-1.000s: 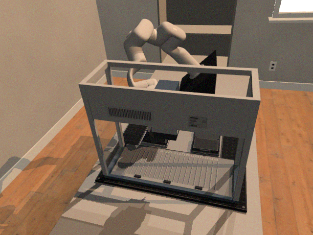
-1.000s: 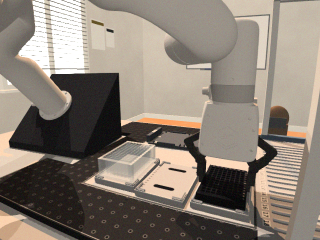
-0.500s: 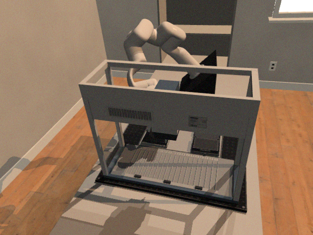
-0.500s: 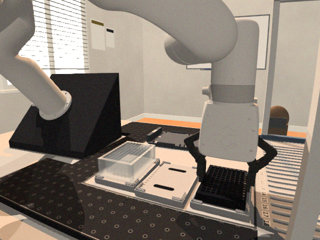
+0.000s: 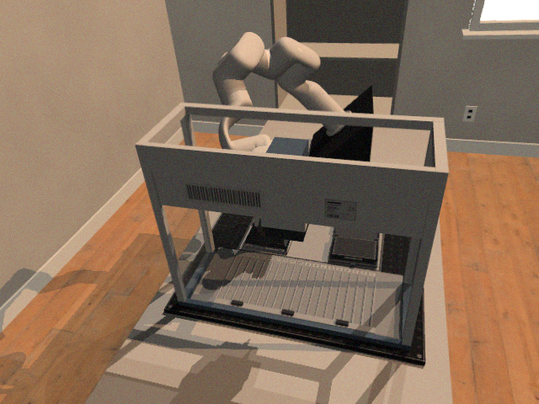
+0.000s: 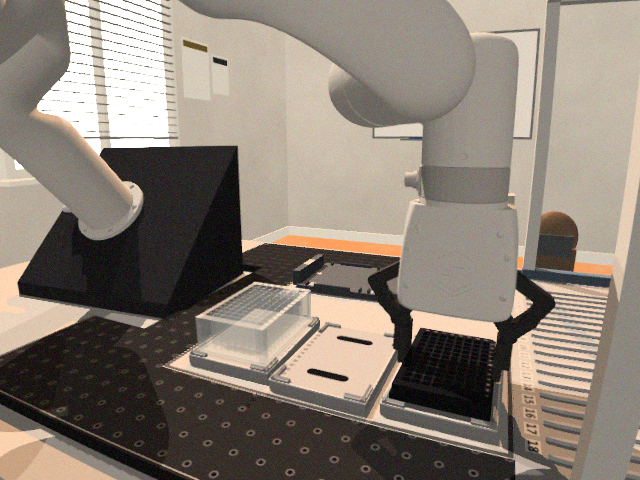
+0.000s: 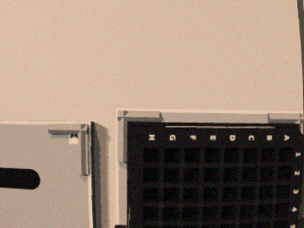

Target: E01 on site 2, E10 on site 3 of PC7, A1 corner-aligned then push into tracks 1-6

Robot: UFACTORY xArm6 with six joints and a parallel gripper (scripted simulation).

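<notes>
- Step in hand: picking up E01, the black 96-well plate, which is at nest S3, at right in the exterior view.
- Gripper: fingers set wide, closed on E01 across its sides. Clearance beneath the plate: cannot tell.
- Nest S2, middle: vacant. E07, left: in its nest.
- PC7: far side of the apron, outside the rails.
- Next move, judged: straight lift clear of the locators, grip level, then carry to site 2, A1 matched to its mark.
</notes>
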